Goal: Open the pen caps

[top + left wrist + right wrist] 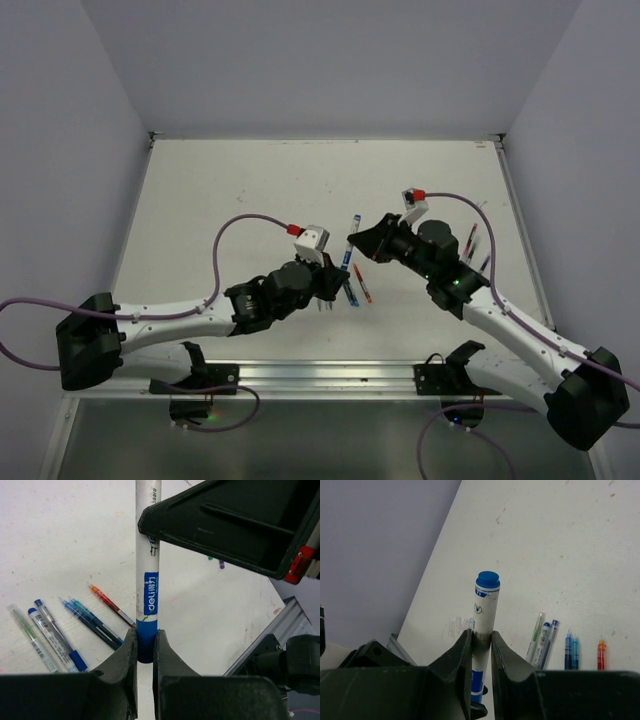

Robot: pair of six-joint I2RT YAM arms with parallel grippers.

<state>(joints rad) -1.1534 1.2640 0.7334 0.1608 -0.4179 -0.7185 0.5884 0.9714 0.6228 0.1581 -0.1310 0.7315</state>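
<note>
Noted left tool [145, 636] clamped tight on blue cap [146, 649] of white marker [148, 555]; right tool [481, 636] gripping barrel [485, 610]. Found marker held above worktop [60, 540], cap not yet off. Logged loose pens [92, 622] lying on worktop nearby.

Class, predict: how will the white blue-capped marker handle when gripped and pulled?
The marker is probably stiff: its barrel runs straight between the left gripper and right gripper. Smooth and round, it may slip in the jaws and would likely roll if dropped.
</note>
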